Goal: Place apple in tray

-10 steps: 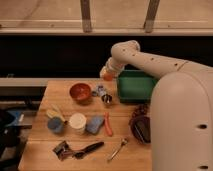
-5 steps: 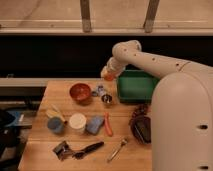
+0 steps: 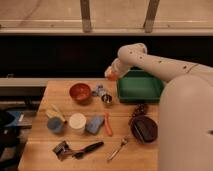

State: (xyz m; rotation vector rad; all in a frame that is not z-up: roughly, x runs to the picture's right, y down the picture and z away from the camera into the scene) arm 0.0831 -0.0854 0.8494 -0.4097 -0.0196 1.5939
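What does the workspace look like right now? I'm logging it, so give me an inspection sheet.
Surface: wooden table, crowded.
Job's things: apple at the gripper, raised beside the left edge of the tray; not yet in it.
Clutter: red bowl, maroon bowl, cup, carrot, spoon, brush.
Gripper: gripper left of the tray, above the table.
Cables: nothing seen.
Surroundings: dark wall, window bars behind.

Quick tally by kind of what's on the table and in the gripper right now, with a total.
Fruit: 3, a banana and dark grapes on the table, and the apple, at the gripper, left of the tray's rim
Trays: 1, green tray
Bowls: 2, red-orange bowl, dark maroon bowl
Cups: 2, white cup, blue cup
Utensils: 2, black-handled tool, metal spoon
Carrot-like pieces: 1, orange piece
Total: 11 listed, plus a few other things
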